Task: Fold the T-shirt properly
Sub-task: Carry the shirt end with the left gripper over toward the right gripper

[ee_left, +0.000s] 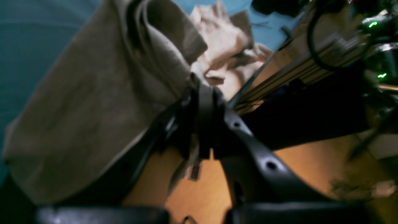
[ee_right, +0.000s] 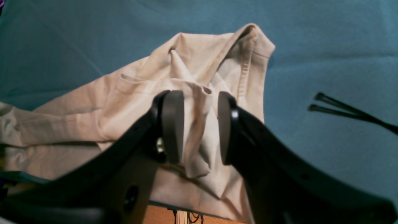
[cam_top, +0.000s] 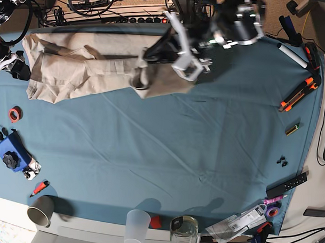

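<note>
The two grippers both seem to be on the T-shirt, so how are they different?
The left gripper is shut tight on the T-shirt, pinching a bunched edge; the right gripper has its jaws apart, with nothing between them. In the left wrist view the cloth hangs off the left gripper, lifted; under the right gripper it lies on the teal table cloth. Both are black and at the same shirt.
</note>
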Controlling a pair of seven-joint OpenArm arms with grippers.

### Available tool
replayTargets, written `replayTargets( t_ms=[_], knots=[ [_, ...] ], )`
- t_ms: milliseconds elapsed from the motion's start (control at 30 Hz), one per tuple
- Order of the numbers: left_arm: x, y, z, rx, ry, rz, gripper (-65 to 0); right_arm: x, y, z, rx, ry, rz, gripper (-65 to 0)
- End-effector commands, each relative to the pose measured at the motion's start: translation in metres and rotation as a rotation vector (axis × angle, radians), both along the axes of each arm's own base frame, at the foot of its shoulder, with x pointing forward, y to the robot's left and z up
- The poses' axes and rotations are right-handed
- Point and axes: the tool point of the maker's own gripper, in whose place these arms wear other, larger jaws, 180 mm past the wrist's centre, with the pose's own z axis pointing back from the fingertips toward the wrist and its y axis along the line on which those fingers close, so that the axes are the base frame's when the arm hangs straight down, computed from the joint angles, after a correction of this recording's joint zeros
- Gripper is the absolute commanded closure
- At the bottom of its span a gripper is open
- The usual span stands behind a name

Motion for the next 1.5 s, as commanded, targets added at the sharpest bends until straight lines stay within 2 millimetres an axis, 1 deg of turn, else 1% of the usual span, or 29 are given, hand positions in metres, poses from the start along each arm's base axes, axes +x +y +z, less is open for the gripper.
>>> replayTargets(
  t_ms=[0,167,233,333,467,667,800,900,933,967,1000,1067,1167,1200,1233,1333,1367,1467],
  knots=[
    [0.004,-0.009,0.012,-0.040,-0.036,0.000,0.0,0.008,-0.005,0.018,-0.029,-0.054,0.009,-19.0],
    [0.010,-0.041,-0.010,0.003,0.004,-0.038,0.0,0.008,-0.005,0.018,-0.029,-0.054,0.009,-19.0],
    [0.010,-0.054,-0.014,-0.009,0.023,-0.063,0.0,0.008,-0.005,0.018,-0.029,-0.054,0.009,-19.0],
    [0.012,-0.067,-0.015,-0.027,0.037,-0.082,0.0,0.008,-0.005,0.018,-0.029,-0.055,0.009,-19.0],
    [0.018,-0.073,-0.014,-0.037,0.034,-0.078,0.0,0.008,-0.005,0.018,-0.029,-0.055,0.009,-19.0],
    [0.025,-0.078,-0.024,-0.043,0.047,-0.079,0.0,0.008,-0.005,0.018,-0.029,-0.054,0.009,-19.0],
    [0.024,-0.080,-0.026,-0.045,0.046,-0.087,0.0,0.008,-0.005,0.018,-0.029,-0.055,0.009,-19.0],
    [0.024,-0.081,-0.023,-0.058,0.030,-0.092,-22.5,0.008,-0.005,0.018,-0.029,-0.055,0.009,-19.0],
    [0.025,-0.081,-0.022,-0.066,0.027,-0.086,-27.5,0.008,-0.005,0.018,-0.029,-0.055,0.009,-19.0],
    [0.026,-0.081,-0.020,-0.073,0.024,-0.083,-30.0,0.008,-0.005,0.018,-0.029,-0.055,0.009,-19.0],
    [0.027,-0.081,-0.019,-0.078,0.021,-0.080,-30.2,0.008,-0.005,0.018,-0.029,-0.055,0.009,-19.0],
    [0.027,-0.081,-0.012,-0.103,0.013,-0.078,-30.2,0.008,-0.005,0.018,-0.029,-0.055,0.009,-19.0],
    [0.030,-0.078,0.007,-0.135,-0.025,-0.071,-29.2,0.008,-0.005,0.018,-0.029,-0.055,0.009,-19.0],
    [0.030,-0.076,0.010,-0.126,-0.033,-0.071,-26.1,0.008,-0.005,0.018,-0.029,-0.054,0.009,-19.0],
    [0.030,-0.073,0.011,-0.104,-0.028,-0.065,-21.3,0.008,-0.005,0.018,-0.029,-0.054,0.009,-19.0],
    [0.030,-0.060,-0.001,0.019,0.003,-0.036,-3.4,0.008,-0.005,0.018,-0.029,-0.054,0.009,-19.0],
    [0.029,-0.056,-0.008,0.054,0.017,-0.031,0.0,0.008,-0.005,0.018,-0.029,-0.054,0.009,-19.0],
    [0.021,-0.049,-0.026,0.132,0.049,-0.022,0.0,0.008,-0.005,0.018,-0.029,-0.054,0.009,-19.0]
  ],
)
